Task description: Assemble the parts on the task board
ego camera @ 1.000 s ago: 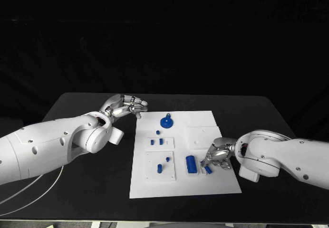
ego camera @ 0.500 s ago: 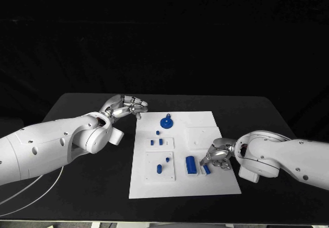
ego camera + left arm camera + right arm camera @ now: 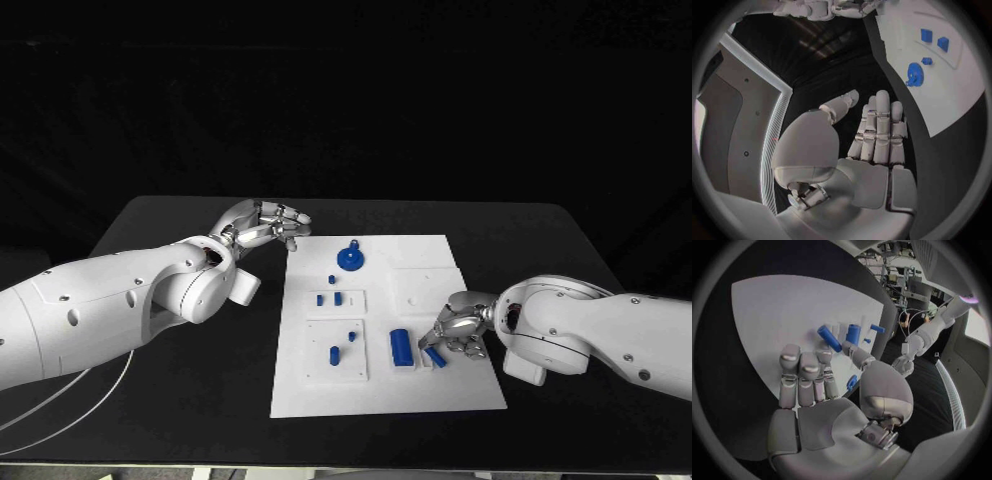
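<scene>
Task board [image 3: 433,392]: right hand [image 3: 453,331] fingers pinch small blue part [image 3: 852,382], seen from wrist; left hand [image 3: 263,224] fingers curled, empty.

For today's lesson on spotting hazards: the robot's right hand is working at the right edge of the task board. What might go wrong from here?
1. The right hand seems to pinch a small blue part between thumb and finger; so slight a hold could slip.
2. Its fingers hover close to the blue cylinder and could knock it.
3. The left hand hovers off the task board, which could shift if pushed.
</scene>
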